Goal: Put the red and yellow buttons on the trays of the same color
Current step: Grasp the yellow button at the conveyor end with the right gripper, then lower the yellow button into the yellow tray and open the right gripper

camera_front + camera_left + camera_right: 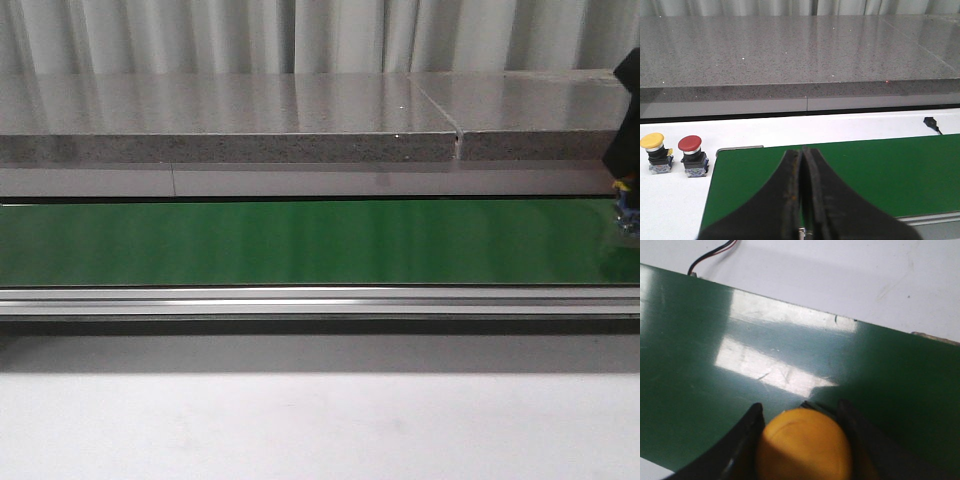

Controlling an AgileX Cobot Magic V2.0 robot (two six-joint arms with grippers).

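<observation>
My right gripper (800, 406) is shut on a yellow button (805, 445), its dark fingers (747, 432) pressing either side of the round cap just above the green belt (715, 390). The front view shows that arm and the button (627, 205) only at the far right edge. My left gripper (802, 151) is shut and empty over the belt's end (880, 170). Beyond that end, a second yellow button (652, 141) and a red button (690, 144) stand upright side by side on the white table. No trays are in view.
A grey stone ledge (250, 120) runs along the far side of the belt (300, 240). A metal rail (300, 300) borders its near side, with white table (300, 420) in front. A black cable plug (931, 121) lies on the white surface behind the belt.
</observation>
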